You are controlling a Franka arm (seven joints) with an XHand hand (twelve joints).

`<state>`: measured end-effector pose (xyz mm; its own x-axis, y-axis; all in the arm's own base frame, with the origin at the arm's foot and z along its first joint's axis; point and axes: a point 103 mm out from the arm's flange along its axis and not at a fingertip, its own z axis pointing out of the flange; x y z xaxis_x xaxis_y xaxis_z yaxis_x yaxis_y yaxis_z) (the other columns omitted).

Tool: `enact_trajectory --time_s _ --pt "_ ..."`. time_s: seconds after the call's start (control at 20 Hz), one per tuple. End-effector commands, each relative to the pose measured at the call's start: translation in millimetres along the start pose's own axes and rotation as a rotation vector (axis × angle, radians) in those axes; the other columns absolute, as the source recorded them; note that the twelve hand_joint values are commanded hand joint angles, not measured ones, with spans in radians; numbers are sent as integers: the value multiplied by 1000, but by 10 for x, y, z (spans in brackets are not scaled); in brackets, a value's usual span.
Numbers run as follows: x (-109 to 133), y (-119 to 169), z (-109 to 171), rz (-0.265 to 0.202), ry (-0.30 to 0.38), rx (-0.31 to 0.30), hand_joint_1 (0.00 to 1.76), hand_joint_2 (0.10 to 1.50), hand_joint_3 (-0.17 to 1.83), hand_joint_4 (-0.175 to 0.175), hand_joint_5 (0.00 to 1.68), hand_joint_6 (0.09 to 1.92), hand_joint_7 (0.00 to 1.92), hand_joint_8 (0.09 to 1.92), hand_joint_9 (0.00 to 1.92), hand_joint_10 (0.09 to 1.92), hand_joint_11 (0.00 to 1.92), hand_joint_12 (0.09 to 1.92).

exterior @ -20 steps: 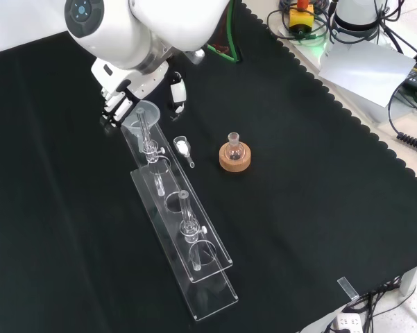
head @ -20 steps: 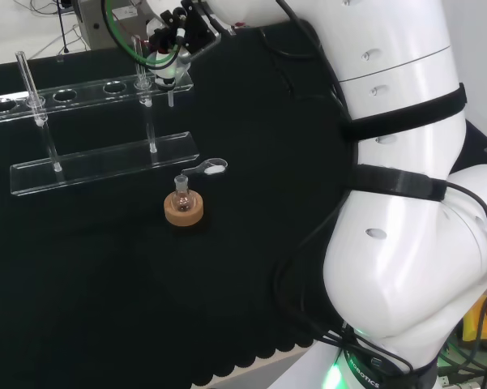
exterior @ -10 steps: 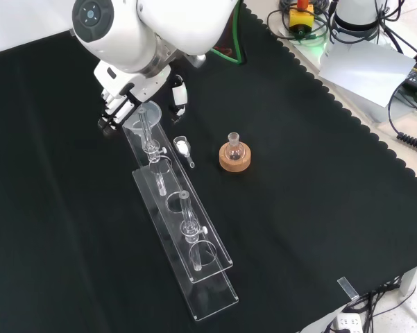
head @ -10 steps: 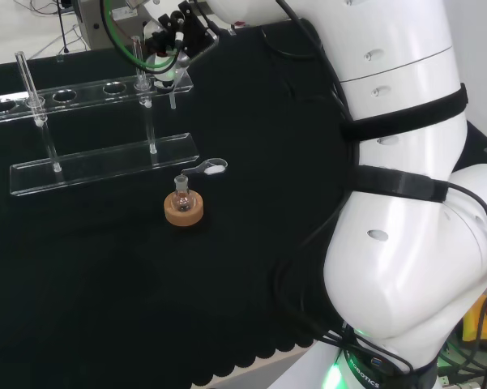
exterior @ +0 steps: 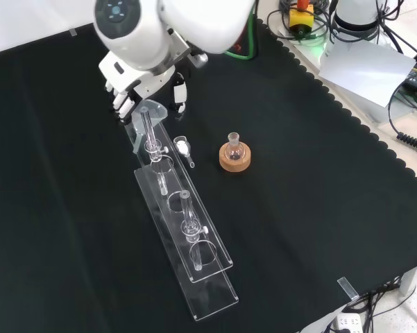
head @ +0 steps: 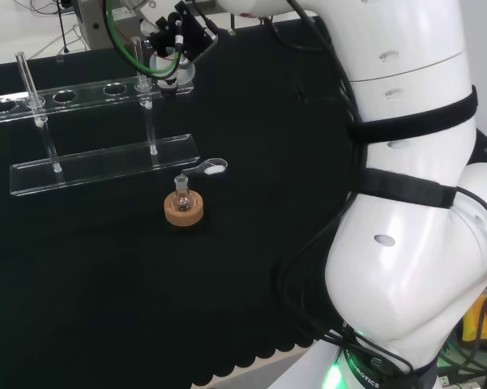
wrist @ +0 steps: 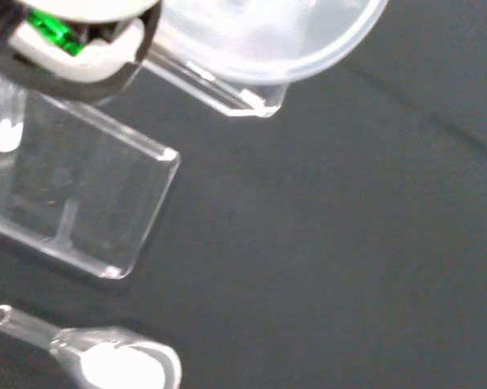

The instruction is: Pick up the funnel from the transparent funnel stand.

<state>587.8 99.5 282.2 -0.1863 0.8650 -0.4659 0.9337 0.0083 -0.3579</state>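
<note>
Funnel (exterior: 147,111) is held tilted just above the far end of the clear stand (exterior: 184,229), its wide mouth up, seen in the front view at about 11 o'clock from the cork ring. In the head view the funnel (head: 177,74) shows as a pale disc at the stand's (head: 105,162) right end, directly under the hand (head: 178,36). The hand (exterior: 128,94) holds the funnel's rim, with white fingers at its 10 o'clock side and a white and black finger at its 2 o'clock side in the front view. The wrist view looks past the funnel's (wrist: 267,36) pale bowl to the stand's (wrist: 73,194) corner and a small clear scoop (wrist: 105,361) holding white powder. On the desk (exterior: 298,208), a little flask (exterior: 234,146) stands in its cork ring (exterior: 234,159), with the scoop (exterior: 183,148) lying between it and the stand. Two upright glass tubes (exterior: 188,215) rise from the stand.
</note>
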Motion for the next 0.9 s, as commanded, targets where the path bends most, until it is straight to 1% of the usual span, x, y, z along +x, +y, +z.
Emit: enact_trajectory --time_s 0.05,0.2,0.3,0.45,0.65,0.7,0.75,0.8,0.9 --pt "-156 -243 -521 75 -142 -211 1025 1010 242 127 942 1079 867 672 1164 463 828 1190" --pt "-294 -376 -794 90 -135 -171 1020 1053 180 120 920 1113 828 676 1162 473 816 1193" --pt "-351 -465 -911 97 -132 -150 1017 1071 157 115 907 1130 818 679 1156 478 808 1195" --pt "-368 -601 -1019 93 -158 -145 1014 1080 145 113 900 1140 802 675 1150 480 796 1194" --pt "-383 -789 -1064 96 -131 -135 1006 1101 117 118 884 1159 777 666 1133 487 775 1207" --pt "-388 -832 -1061 95 -120 -131 1007 1023 228 88 839 1100 775 657 1126 484 765 1210" --pt "-384 -877 -1061 92 -110 -124 1010 910 417 58 798 1040 772 650 1115 479 759 1211" --pt "-387 -928 -1057 88 -101 -121 1013 810 594 37 769 999 768 648 1106 475 756 1212" --pt "-384 -1041 -1059 88 -91 -124 1030 684 841 8 667 948 728 646 1065 453 738 1215"
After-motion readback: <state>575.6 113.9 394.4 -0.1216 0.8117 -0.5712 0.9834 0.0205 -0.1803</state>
